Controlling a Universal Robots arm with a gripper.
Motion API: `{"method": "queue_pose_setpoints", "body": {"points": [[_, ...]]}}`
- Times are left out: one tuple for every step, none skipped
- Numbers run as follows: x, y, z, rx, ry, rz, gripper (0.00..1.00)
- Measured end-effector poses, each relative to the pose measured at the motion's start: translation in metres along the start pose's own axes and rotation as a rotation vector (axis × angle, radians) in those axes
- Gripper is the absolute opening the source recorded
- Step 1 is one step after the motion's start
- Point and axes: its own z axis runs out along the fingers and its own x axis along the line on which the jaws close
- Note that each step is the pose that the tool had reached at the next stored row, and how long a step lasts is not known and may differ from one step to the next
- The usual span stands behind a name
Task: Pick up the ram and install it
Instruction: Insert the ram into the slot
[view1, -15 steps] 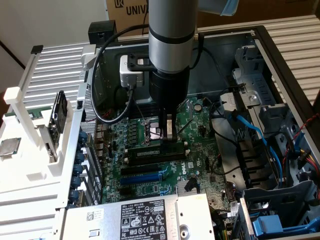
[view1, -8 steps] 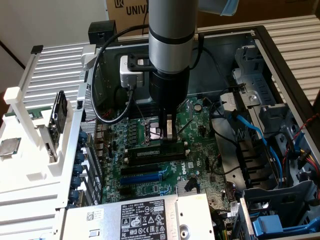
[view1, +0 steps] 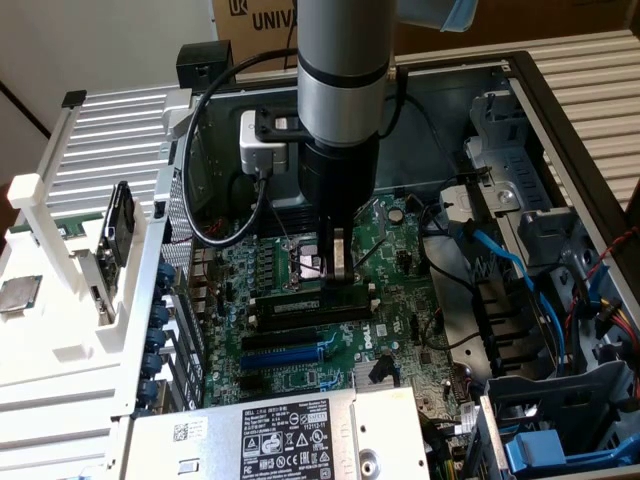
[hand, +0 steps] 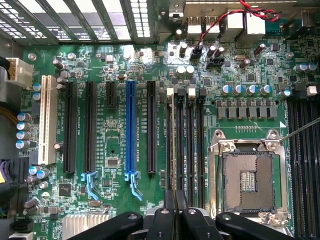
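the arm (view1: 343, 60) hangs straight down, its wrist vertical. the gripper (view1: 337, 278) points downward, two dark fingers (hand: 164, 220) drawn almost together, pinching the thin ram (view1: 300, 304) edge-on between their tips.

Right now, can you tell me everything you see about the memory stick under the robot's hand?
The memory stick is a long, thin, dark strip with a small white label. It stands on its edge on the green computer board, beside an empty black slot. The gripper meets its top edge from above, closed on it near one end.
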Motion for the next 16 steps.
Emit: {"method": "queue_pose_setpoints", "body": {"points": [[0.0, 0.0, -0.0001, 0.0001, 0.0009, 0.0, 0.12], [0.0, 0.0001, -0.0004, 0.0, 0.0023, 0.001, 0.12], [-0.0001, 0.0001, -0.001, 0.0, 0.0035, 0.001, 0.12], [-0.0001, 0.0001, -0.0016, 0.0002, 0.0047, 0.002, 0.12], [-0.0001, 0.0002, -0.0019, 0.0003, 0.0057, 0.002, 0.12], [0.0, 0.0002, -0.0019, 0.0003, 0.0065, 0.002, 0.12], [-0.0001, 0.0002, -0.0019, 0.0003, 0.0071, 0.002, 0.12], [-0.0004, 0.0002, -0.002, 0.0003, 0.0076, 0.002, 0.12], [-0.0007, 0.0002, -0.0021, 0.0002, 0.0081, 0.002, 0.12], [-0.0012, 0.0003, -0.002, 0.0002, 0.0083, 0.002, 0.12], [-0.0016, 0.0002, -0.002, 0.0003, 0.0084, 0.002, 0.12], [-0.0017, 0.0002, -0.002, 0.0003, 0.0085, 0.002, 0.12], [-0.0017, 0.0002, -0.002, 0.0003, 0.0086, 0.002, 0.12], [-0.0016, 0.0002, -0.002, 0.0003, 0.0086, 0.002, 0.12], [-0.0017, 0.0002, -0.0018, 0.0002, 0.0087, 0.002, 0.12], [-0.0017, 0.0002, -0.0015, 0.0003, 0.0092, 0.002, 0.12]]}}
